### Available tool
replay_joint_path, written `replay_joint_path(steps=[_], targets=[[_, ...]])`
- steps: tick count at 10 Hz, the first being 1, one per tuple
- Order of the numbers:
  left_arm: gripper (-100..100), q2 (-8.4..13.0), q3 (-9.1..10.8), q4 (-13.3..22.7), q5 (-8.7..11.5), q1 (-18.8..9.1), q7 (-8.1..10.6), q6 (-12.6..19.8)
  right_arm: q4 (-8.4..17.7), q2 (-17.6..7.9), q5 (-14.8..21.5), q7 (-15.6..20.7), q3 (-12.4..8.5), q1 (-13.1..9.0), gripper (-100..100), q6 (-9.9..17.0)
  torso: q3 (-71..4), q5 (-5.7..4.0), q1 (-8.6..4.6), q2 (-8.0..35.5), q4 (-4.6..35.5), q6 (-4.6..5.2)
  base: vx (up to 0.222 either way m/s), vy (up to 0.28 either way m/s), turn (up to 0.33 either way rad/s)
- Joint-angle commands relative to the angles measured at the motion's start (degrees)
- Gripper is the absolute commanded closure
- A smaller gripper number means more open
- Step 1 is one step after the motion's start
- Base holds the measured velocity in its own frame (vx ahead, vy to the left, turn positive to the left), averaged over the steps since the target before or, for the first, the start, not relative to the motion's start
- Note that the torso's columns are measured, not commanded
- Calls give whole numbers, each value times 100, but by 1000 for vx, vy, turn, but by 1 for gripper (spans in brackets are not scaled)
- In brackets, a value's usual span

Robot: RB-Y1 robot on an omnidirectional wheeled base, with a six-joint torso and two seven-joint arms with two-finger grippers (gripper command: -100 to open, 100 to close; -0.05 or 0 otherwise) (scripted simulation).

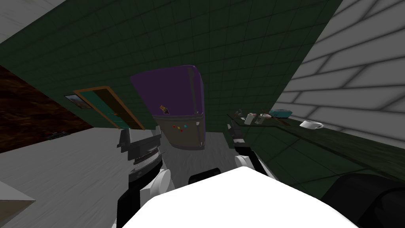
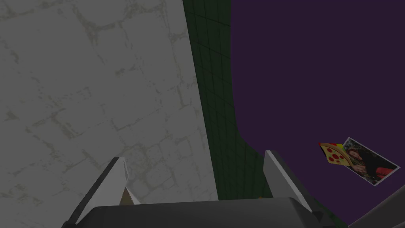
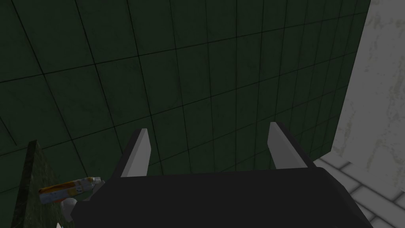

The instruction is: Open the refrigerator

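Observation:
The refrigerator (image 1: 174, 93) stands against the green tiled wall straight ahead, with a purple upper door and a greyer lower door (image 1: 184, 132) carrying small coloured magnets. Both doors look shut, and their long handles (image 1: 193, 89) run down the right edge. My left gripper (image 1: 125, 139) hangs in front of the fridge's left side, apart from it; in its wrist view it (image 2: 195, 166) stands open and empty, with the purple door (image 2: 316, 79) and a pizza magnet with a photo (image 2: 358, 158) beyond. My right gripper (image 1: 232, 132) is right of the fridge, open and empty (image 3: 209, 148), facing the green wall.
A dark green counter (image 1: 316, 142) runs along the right wall with jars (image 1: 253, 118), a blue appliance (image 1: 281, 113) and a white cup (image 1: 311, 124). A bottle stands on it near my right hand. An orange-framed door (image 1: 110, 107) is left of the fridge.

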Motion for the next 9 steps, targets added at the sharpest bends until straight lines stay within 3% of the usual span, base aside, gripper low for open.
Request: replay_joint_path(steps=[1, 9], targets=[[0, 0, 0, 0, 0, 0, 0, 0, 0, 0, 0, 0, 0, 0, 0, 0, -467, 0, 0, 232, 235, 0, 0, 0, 0], [0, 0, 0, -2, 0, 0, 0, 0, -2, 0, 0, 0, 0, 0, 0, -1, -7073, 0, 0, 3539, 3537, 0, 0, 0, 0]])
